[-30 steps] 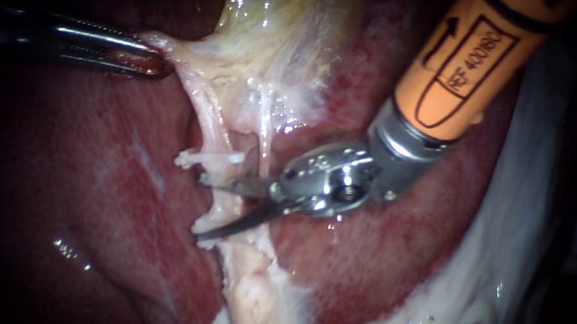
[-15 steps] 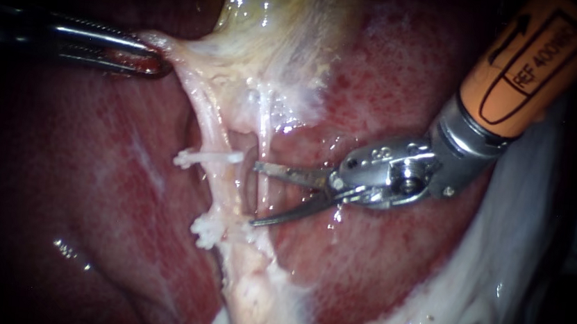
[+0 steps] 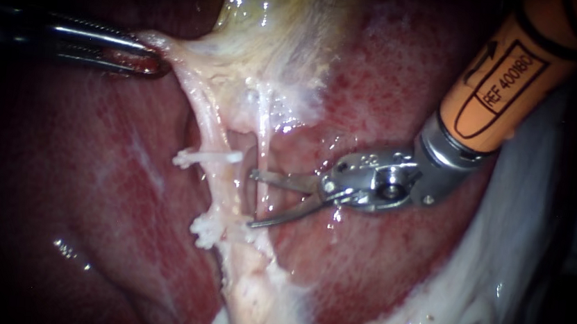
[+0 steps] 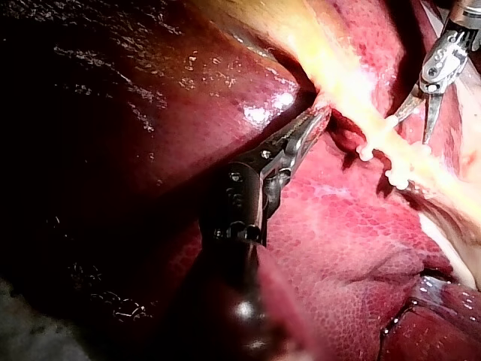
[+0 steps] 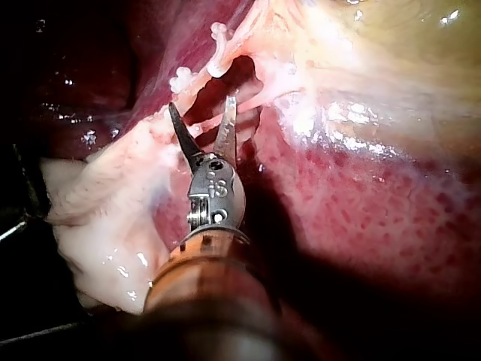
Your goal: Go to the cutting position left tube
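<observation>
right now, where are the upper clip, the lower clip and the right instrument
upper clip [image 3: 209, 156], endoscope view, middle of its white bar
lower clip [image 3: 207, 230], endoscope view, its knobbly white end
right instrument [image 3: 251, 199], endoscope view, midway between its open tips

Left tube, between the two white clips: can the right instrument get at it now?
Probably yes. The right instrument is open, its tips just short of the left tube between the clips. Only the thin right tube crosses its path; whether it passes clear of that, I cannot tell.
</observation>
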Robot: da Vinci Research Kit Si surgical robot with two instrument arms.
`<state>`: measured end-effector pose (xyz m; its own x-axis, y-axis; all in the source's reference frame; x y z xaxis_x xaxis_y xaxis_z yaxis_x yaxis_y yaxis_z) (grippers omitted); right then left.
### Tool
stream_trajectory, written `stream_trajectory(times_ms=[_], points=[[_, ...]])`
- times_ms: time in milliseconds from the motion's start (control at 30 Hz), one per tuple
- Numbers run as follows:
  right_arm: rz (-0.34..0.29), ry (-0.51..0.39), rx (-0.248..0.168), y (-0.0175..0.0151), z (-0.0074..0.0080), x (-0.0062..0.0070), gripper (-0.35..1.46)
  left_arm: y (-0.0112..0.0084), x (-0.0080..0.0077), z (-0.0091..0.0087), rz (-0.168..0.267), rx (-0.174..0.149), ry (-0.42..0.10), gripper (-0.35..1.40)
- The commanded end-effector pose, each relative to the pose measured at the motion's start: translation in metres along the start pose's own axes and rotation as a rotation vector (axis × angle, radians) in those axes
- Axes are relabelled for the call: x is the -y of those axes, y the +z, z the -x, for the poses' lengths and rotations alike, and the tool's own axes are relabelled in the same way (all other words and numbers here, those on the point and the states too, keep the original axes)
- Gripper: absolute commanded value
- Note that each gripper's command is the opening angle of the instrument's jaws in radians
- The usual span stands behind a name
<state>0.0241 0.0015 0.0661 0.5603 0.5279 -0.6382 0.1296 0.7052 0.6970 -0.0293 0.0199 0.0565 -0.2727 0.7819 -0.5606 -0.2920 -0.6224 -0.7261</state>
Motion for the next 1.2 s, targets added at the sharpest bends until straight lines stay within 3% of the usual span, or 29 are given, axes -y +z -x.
stream_trajectory(times_ms=[33, 167, 367, 633, 933, 1200], points=[[-0.003, 0.002, 0.002, 0.0002, 0.0000, -0.0001, 1.19, 0.0000, 0.0000, 0.0000, 0.000, 0.000, 0.000, -0.35], [-0.023, 0.015, 0.001, 0.0008, 0.0004, -0.0008, 1.21, 0.0000, 0.0000, 0.0000, 0.000, 0.000, 0.000, -0.35], [-0.073, 0.048, -0.042, 0.0015, 0.0000, -0.0012, 1.23, 0.0000, 0.0000, 0.0000, 0.000, 0.000, 0.000, -0.35], [-0.135, 0.066, -0.081, 0.0031, -0.0014, -0.0012, 1.23, 0.0000, -0.0001, 0.0000, 0.000, 0.000, 0.000, -0.35], [-0.162, 0.068, -0.118, 0.0049, -0.0030, -0.0006, 1.23, 0.0001, -0.0001, -0.0001, -0.001, 0.000, -0.001, -0.35], [-0.180, 0.069, -0.148, 0.0062, -0.0038, -0.0008, 1.23, 0.0003, -0.0001, -0.0001, -0.002, -0.001, -0.001, -0.35]])
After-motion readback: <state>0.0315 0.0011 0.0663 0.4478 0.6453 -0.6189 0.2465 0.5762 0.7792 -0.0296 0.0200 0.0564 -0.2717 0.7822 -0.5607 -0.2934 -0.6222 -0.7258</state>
